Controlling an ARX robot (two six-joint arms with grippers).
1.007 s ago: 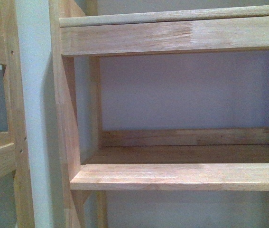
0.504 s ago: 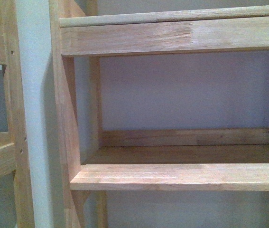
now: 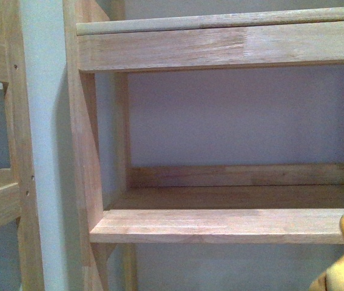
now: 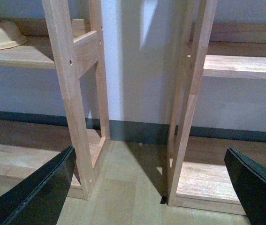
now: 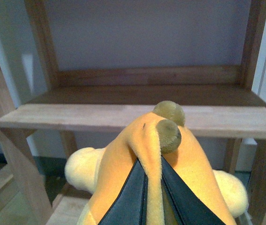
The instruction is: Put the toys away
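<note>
Fuzzy plush toy (image 5: 118, 180); matt, grained wooden shelf (image 3: 220, 225)

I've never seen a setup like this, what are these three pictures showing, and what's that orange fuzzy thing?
It is a robot with two arms, each ending in a gripper with two black fingers. The front picture comes from a camera on its body, facing a bare wooden shelf. The other two come from cameras on the wrists. The left gripper is open and holds nothing. The right gripper pinches an orange-yellow plush toy, also peeking into the front picture's corner.
</note>
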